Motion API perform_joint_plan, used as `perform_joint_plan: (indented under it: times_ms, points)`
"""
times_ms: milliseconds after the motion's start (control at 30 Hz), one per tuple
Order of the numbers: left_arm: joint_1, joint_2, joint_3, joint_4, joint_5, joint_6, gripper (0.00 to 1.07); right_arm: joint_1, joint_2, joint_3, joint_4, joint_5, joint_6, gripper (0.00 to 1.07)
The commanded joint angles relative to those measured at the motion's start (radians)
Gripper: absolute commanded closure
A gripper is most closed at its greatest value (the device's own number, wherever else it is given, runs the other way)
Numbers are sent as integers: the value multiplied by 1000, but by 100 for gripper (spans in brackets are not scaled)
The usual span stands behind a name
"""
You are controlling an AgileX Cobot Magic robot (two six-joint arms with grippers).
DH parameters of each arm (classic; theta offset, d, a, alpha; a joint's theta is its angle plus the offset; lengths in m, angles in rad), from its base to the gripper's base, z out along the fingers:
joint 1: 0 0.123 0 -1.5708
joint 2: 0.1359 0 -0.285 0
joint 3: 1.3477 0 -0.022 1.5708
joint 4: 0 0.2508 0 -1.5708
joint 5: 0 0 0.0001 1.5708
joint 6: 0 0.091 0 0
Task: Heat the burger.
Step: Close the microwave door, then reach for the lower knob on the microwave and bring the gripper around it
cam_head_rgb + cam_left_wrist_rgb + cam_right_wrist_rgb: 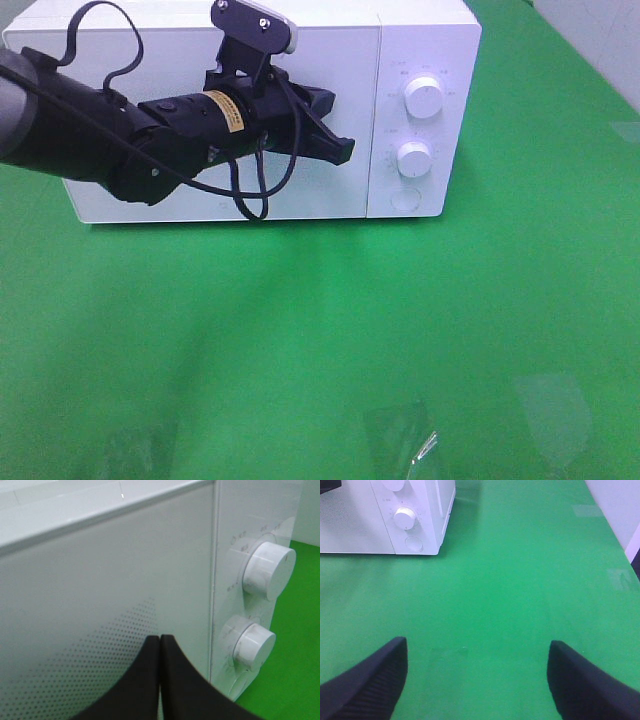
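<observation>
Left claw: the left claw [345,150] has its two black fingers pressed flat together, with nothing between them [160,639].
Right claw: the right claw [476,645] is spread wide over bare green desk [350,320] and holds nothing.
Burger: the burger shows in no view. The microwave [300,40] has its door [330,60] closed, and nothing can be made out through the dotted window in the left wrist view. It is likely inside already, but the pictures do not prove this.
Step in hand: with the door closed, my reading is that the controls come next.
Deciding relation: the left claw's tips sit in front of the door's right edge, just beside the control panel [445,60]. They are level with the lower knob [413,157] and below the upper knob [424,97].
Direction: in the high view both knobs lie to the right of the tips, and the lower knob is the nearer.
Long axis: the left claw runs across the door face, pointing right and slightly down toward the panel.
Round button: the round button [405,198] lies below the lower knob, farther from the tips.
Nearer arm: the left, clearly. The right claw is well apart from the microwave [420,510], out over open desk in front of it.
Next move needs: pressed-together fingers can push but cannot turn. To turn a knob the fingers would have to open around it.
</observation>
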Motion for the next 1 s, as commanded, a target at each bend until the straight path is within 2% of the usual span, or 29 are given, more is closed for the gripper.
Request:
perform_joint_plan:
  times_ms: [33, 133, 167, 233, 267, 300, 333, 367, 400, 433, 467, 500, 533, 633, 700, 800, 833, 867, 900, 933, 1000]
  points:
    - [-15, -25, -26, -94, 20, -8, 107, -6, -23, 1, 3, -12, -16, 32]
    - [-34, -38, -26, -94, 59, -9, 107, -6, -23, 1, 3, -12, -16, 32]
    - [-51, -55, -26, -94, 126, -8, 107, -6, -23, 1, 3, -12, -16, 32]
    - [-59, -64, -26, -94, 171, -8, 103, -6, -23, 1, 3, -12, -16, 32]
    - [-69, -82, -24, -94, 251, -8, 90, -6, -23, 1, 3, -12, -16, 32]
    - [-69, -82, -24, -94, 251, -8, 90, -6, -23, 1, 3, -12, -16, 32]
    - [-80, -100, -24, -94, 325, -9, 69, -6, -23, 1, 3, -12, -16, 32]
    - [-80, -100, -24, -94, 325, -9, 69, -6, -23, 1, 3, -12, -16, 32]
    - [-87, -116, -24, -95, 409, -10, 40, -6, -23, 1, 3, -12, -16, 32]
    - [-87, -116, -24, -95, 409, -10, 40, -6, -23, 1, 3, -12, -16, 32]
    - [-96, -131, -24, -103, 488, -16, 17, -6, -23, 1, 3, -12, -16, 32]
    - [-96, -131, -24, -103, 488, -16, 17, -6, -23, 1, 3, -12, -16, 32]
    - [-108, -154, -24, -104, 591, -29, 4, -6, -23, 1, 3, -12, -16, 32]
    - [-117, -182, -24, -116, 684, -44, 5, -6, -23, 1, 3, -12, -16, 32]
    - [-133, -234, -24, -167, 849, -63, 6, -6, -23, 1, 3, -12, -16, 32]
    - [-134, -247, -24, -177, 888, -63, 6, -6, -23, 1, 3, -12, -16, 32]
    - [-135, -279, -24, -195, 994, -63, 6, -6, -23, 1, 3, -12, -16, 32]
    - [-135, -279, -24, -195, 994, -63, 6, -6, -23, 1, 3, -12, -16, 32]
    - [-135, -312, -24, -198, 1098, -58, 6, -6, -23, 1, 3, -12, -16, 32]
    - [-135, -312, -24, -198, 1098, -58, 6, -6, -23, 1, 3, -12, -16, 32]
    - [-135, -369, -24, -183, 1247, -47, 6, -6, -23, 1, 3, -12, -16, 32]
